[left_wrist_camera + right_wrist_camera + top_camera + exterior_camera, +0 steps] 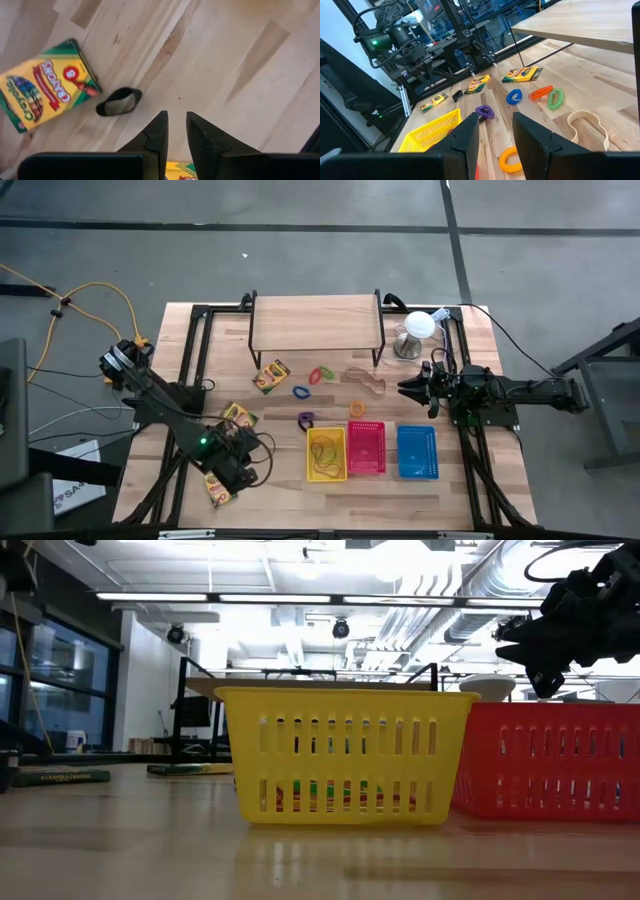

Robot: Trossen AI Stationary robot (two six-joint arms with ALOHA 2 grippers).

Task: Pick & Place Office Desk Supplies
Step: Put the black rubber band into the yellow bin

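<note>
The dark left gripper (222,480) hangs low at the table's front-left, its two fingers (155,137) narrowly parted. The dark right gripper (408,389) reaches inward from the right side, fingers (532,135) apart, holding nothing.

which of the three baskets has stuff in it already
The yellow basket, leftmost of the row; rubber bands lie in it. The red basket and blue basket look empty.

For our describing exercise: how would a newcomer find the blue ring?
Start at the wooden shelf at the table's far side, then look in front of it toward the yellow basket. Among the loose loops, the blue ring is the only blue one, beside an orange one.
</note>
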